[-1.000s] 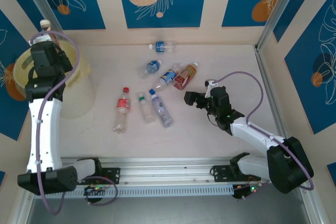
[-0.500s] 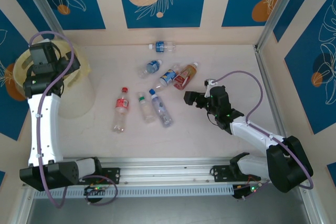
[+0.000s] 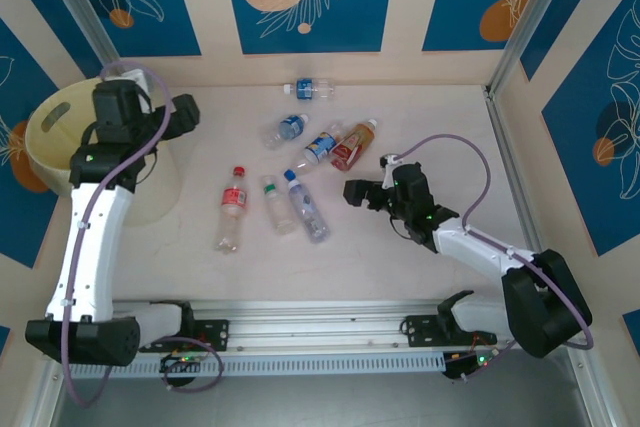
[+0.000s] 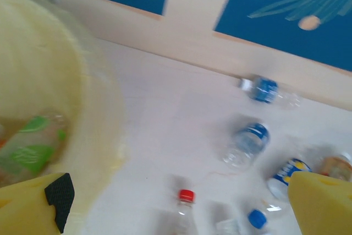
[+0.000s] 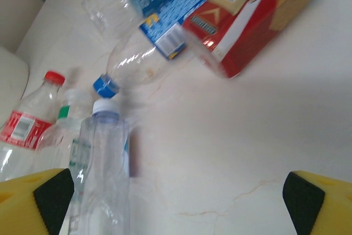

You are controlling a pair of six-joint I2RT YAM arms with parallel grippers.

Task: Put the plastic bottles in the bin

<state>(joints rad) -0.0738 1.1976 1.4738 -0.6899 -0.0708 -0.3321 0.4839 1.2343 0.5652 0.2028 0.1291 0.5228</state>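
Just drops one: swings left gripper (image 3: 183, 113) off the bin (image 3: 50, 137), spread wide and empty. Leaves a green-label bottle (image 4: 30, 149) sitting inside, by the table's left edge. Still seven bottles (image 3: 232, 209) lying mid-table, with right gripper (image 3: 358, 193) open right beside them.

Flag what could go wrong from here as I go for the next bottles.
1. The open right hand faces a tight cluster: the red-label bottle lies against the blue-label bottle, so a grab may catch or shove both.
2. They all lie on their sides; a nudge could roll one away.
3. The left hand hangs close to the bin; a quick swing might bump it.
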